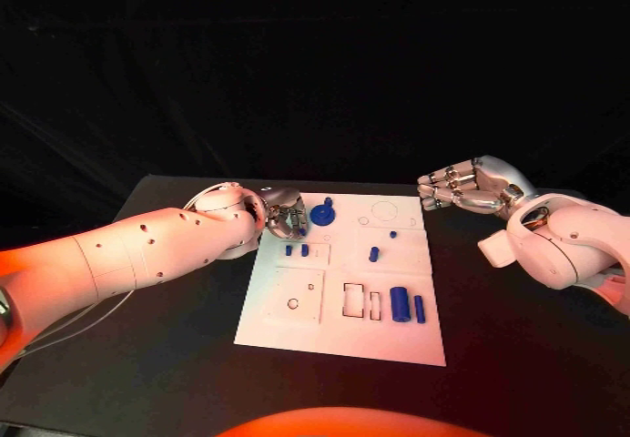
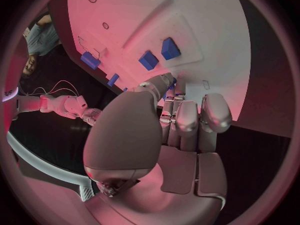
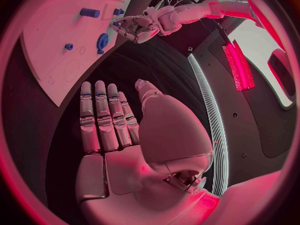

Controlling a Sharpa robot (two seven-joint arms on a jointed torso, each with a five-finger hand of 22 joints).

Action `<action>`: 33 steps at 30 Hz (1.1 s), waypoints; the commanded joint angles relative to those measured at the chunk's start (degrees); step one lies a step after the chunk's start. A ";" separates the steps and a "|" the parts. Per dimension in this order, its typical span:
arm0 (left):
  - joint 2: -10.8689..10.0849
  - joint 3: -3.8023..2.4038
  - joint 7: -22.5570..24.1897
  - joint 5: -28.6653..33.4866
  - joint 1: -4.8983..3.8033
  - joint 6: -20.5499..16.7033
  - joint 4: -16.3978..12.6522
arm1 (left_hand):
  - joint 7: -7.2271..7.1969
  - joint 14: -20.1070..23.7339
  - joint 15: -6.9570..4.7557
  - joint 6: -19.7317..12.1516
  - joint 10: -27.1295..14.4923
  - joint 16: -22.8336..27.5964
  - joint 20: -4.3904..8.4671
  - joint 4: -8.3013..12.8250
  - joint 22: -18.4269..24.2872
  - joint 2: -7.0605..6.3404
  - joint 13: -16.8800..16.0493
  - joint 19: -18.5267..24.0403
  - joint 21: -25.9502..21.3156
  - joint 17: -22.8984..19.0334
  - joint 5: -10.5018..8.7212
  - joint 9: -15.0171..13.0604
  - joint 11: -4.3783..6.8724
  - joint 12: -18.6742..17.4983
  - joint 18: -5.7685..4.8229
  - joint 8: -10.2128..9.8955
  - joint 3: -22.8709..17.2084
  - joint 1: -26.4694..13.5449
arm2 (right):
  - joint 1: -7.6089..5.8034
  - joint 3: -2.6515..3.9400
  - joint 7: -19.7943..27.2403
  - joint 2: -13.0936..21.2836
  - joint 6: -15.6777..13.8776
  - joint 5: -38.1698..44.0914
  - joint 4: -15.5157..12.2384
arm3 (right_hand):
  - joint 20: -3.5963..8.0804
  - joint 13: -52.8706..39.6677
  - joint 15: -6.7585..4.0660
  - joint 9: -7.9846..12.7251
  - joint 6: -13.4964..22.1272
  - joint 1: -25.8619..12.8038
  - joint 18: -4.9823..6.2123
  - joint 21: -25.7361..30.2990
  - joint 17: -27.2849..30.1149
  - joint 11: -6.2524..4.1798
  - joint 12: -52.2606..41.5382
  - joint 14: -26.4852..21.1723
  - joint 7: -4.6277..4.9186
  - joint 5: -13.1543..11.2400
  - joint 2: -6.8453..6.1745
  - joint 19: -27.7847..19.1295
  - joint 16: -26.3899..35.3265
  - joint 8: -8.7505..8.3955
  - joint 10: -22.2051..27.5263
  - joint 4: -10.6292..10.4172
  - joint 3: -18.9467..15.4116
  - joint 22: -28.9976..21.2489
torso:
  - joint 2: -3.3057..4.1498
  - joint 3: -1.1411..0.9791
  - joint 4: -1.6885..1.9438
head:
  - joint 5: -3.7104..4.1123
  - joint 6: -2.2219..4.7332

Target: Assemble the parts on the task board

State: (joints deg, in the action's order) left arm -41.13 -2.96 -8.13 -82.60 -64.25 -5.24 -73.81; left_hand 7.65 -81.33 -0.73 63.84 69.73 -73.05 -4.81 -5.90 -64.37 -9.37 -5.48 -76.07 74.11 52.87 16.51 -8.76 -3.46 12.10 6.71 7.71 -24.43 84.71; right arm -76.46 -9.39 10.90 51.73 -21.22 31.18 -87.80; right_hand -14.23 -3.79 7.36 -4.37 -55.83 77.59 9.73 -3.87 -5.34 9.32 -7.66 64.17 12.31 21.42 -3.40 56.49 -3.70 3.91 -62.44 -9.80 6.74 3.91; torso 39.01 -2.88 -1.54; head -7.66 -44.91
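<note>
- Currently the left hand (image 1: 279, 215) sits over the far left part of the board (image 1: 296, 337), fingers curled in just beside the blue gear (image 1: 323, 215); whether they pinch anything cannot be told, as the wrist view shows only a bit of blue at the thumb and fingertips.
- The right hand (image 1: 466, 187) hovers off the board's far right corner, above the black surface (image 1: 525, 355), released, fingers straight and together, holding nothing.
- Loose parts lie across the board: two small blocks (image 1: 297, 249) near the left edge, a peg (image 1: 374, 254) mid-board, a cylinder (image 1: 399, 304) and a thin bar (image 1: 419, 309) toward the near right.
- Judged step: seating or picking a part at the gear's place, with much of the assembly still to do.
- To do it well, the left hand should come down squarely, keep the part upright over its recess, and press lightly; a tilted part may jam.
- The right hand could steady the board's far edge if it slides.
</note>
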 commanded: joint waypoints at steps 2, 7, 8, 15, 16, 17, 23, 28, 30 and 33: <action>0.09 0.06 -0.81 -0.29 0.07 1.77 0.05 | 0.37 -0.22 0.05 0.08 0.37 -0.05 -0.01 0.54 -0.33 -0.27 -0.12 -0.35 0.30 0.18 -0.36 0.23 -0.26 -0.37 -1.09 -0.49 0.14 -0.76 | 0.02 0.03 0.35 -0.03 0.35 0.38 -0.01 | 0.11 0.07 -0.07 -0.08 -0.51 0.01 0.93 0.03 0.06 -0.24 -0.20 0.20 -0.08 0.20 0.49 -0.32 -0.19 0.28 0.12 0.14 0.17 -0.06 | 0.02 0.00 0.00 | -0.04 -0.06; 0.04 0.06 -1.00 -0.29 0.07 1.63 0.10 | 0.56 -0.17 0.15 -0.92 0.63 0.07 -0.07 0.72 -0.37 -0.54 -0.27 -0.35 0.33 -0.16 -0.33 0.61 -0.38 -0.65 -1.09 -1.31 0.24 -0.96 | 0.02 0.03 0.34 -0.02 0.34 0.38 0.00 | 0.11 0.07 -0.07 -0.08 -0.51 0.01 0.93 0.03 0.06 -0.24 -0.20 0.20 -0.08 0.20 0.49 -0.32 -0.19 0.28 0.12 0.14 0.17 -0.06 | -0.02 -0.02 -0.01 | -0.04 -0.09; 0.03 0.06 -1.02 -0.29 0.07 1.58 0.10 | 0.62 -0.17 0.18 -1.31 0.68 0.08 -0.08 0.76 -0.37 -0.58 -0.30 -0.35 0.33 -0.20 -0.32 0.74 -0.40 -0.74 -1.09 -1.59 0.23 -1.00 | 0.02 0.03 0.34 -0.02 0.34 0.38 -0.01 | 0.11 0.07 -0.07 -0.08 -0.51 0.01 0.93 0.03 0.06 -0.24 -0.20 0.20 -0.08 0.20 0.49 -0.32 -0.19 0.28 0.12 0.14 0.17 -0.06 | -0.01 -0.01 0.01 | -0.04 -0.10; -0.03 0.06 -1.07 -0.29 0.07 1.24 0.10 | 0.74 -0.18 0.22 -1.98 0.84 0.09 -0.13 0.86 -0.44 -0.63 -0.41 -0.37 0.38 -0.29 -0.29 1.00 -0.46 -0.94 -1.10 -2.12 0.18 -1.07 | 0.02 0.03 0.34 -0.02 0.32 0.38 -0.01 | 0.12 0.08 -0.08 -0.08 -0.55 -0.02 0.92 0.02 0.08 -0.26 -0.28 0.23 -0.10 0.19 0.45 -0.33 -0.17 0.28 0.12 0.14 0.15 -0.07 | 0.00 -0.01 0.01 | -0.12 -0.16; -0.03 0.06 -1.06 -0.29 0.07 1.20 0.09 | 0.77 -0.19 0.23 -2.13 0.87 0.09 -0.14 0.88 -0.44 -0.64 -0.43 -0.37 0.38 -0.32 -0.29 1.06 -0.47 -0.98 -1.10 -2.24 0.17 -1.09 | 0.02 0.03 0.34 -0.02 0.31 0.38 -0.02 | 0.12 0.08 -0.08 -0.08 -0.55 -0.02 0.92 0.02 0.08 -0.26 -0.28 0.23 -0.10 0.19 0.45 -0.33 -0.17 0.28 0.12 0.14 0.15 -0.07 | 0.00 -0.01 0.01 | -0.12 -0.16; -0.04 0.06 -1.06 -0.29 0.07 1.18 0.09 | 0.78 -0.19 0.25 -2.32 0.91 0.10 -0.15 0.91 -0.44 -0.66 -0.46 -0.36 0.38 -0.37 -0.29 1.14 -0.48 -1.03 -1.10 -2.39 0.15 -1.11 | 0.02 0.03 0.33 -0.02 0.31 0.38 -0.02 | 0.12 0.08 -0.08 -0.08 -0.55 -0.02 0.92 0.02 0.08 -0.26 -0.28 0.23 -0.10 0.19 0.45 -0.33 -0.17 0.28 0.12 0.14 0.15 -0.07 | 0.01 -0.02 0.00 | -0.11 -0.13; -0.06 0.06 -1.43 -0.29 0.07 1.31 0.05 | 0.91 -0.15 0.29 -3.42 1.16 0.21 -0.21 0.98 -0.56 -0.73 -0.63 -0.40 0.46 -0.76 -0.29 1.57 -0.54 -1.31 -1.12 -3.21 0.06 -1.28 | 0.02 0.03 0.16 0.00 0.51 0.49 0.01 | 0.11 0.09 -0.06 -0.07 -0.54 -0.04 0.91 0.04 0.11 -0.25 -0.30 0.17 -0.10 0.18 0.40 -0.38 -0.12 0.27 0.16 0.15 0.13 -0.09 | -0.01 -0.01 -0.03 | -0.10 -0.11; -0.14 0.06 -2.18 -0.27 0.07 1.47 0.05 | 1.54 -0.28 0.44 -3.77 1.56 0.04 -0.25 0.94 -1.15 -0.71 -0.89 -0.72 0.83 -0.50 -0.24 1.76 -0.82 -1.26 -1.26 -3.51 0.07 -1.47 | 0.02 0.03 -0.03 0.09 0.63 0.72 0.06 | 0.02 0.11 0.09 -0.06 -0.55 -0.10 0.86 0.15 0.29 -0.19 -0.39 -0.30 -0.07 0.17 0.32 -0.70 0.09 0.24 0.26 0.15 0.07 -0.15 | 0.01 -0.03 -0.01 | -0.11 -0.05; -0.22 0.06 -2.35 -0.27 0.07 1.36 0.10 | 1.68 -0.33 0.54 -4.03 1.50 -0.06 -0.30 0.95 -1.07 -0.77 -0.95 -0.68 0.78 -0.30 -0.20 1.87 -0.93 -1.35 -1.24 -3.68 0.06 -1.51 | 0.02 0.03 -0.15 0.11 0.63 0.85 0.08 | 0.00 0.12 0.12 -0.06 -0.55 -0.09 0.85 0.17 0.33 -0.19 -0.41 -0.39 -0.08 0.18 0.31 -0.76 0.12 0.23 0.28 0.16 0.07 -0.16 | -0.01 -0.03 0.00 | -0.09 -0.05; -0.39 0.06 -2.43 -0.13 0.07 0.95 0.22 | 1.85 -0.39 0.72 -5.59 1.51 -0.16 -0.47 1.04 -1.05 -0.87 -1.22 -0.66 0.77 -0.19 -0.11 2.43 -1.14 -1.56 -1.23 -4.14 -0.10 -1.49 | 0.02 0.03 -0.47 0.14 0.67 1.31 0.16 | -0.03 0.13 0.15 -0.06 -0.54 0.01 0.85 0.18 0.39 -0.20 -0.43 -0.53 -0.13 0.17 0.28 -0.85 0.15 0.21 0.34 0.25 0.09 -0.17 | -0.02 -0.02 0.01 | -0.04 0.06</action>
State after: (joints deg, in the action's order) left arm -41.47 -2.89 -9.93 -82.65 -64.18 -4.65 -73.65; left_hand 9.48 -81.74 -0.32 58.47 71.02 -73.05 -5.12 -5.04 -65.47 -10.19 -6.64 -76.38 74.56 52.63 16.51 -6.40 -4.23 10.82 5.80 3.75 -24.51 83.89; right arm -76.46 -9.39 10.71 51.85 -21.19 31.39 -87.69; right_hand -14.23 -3.73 7.58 -4.35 -56.01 77.59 9.73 -3.88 -5.01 9.32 -7.90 63.95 12.13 21.42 -3.40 56.06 -3.70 3.91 -62.44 -9.80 6.74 3.81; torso 39.01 -2.90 -1.54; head -7.75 -44.91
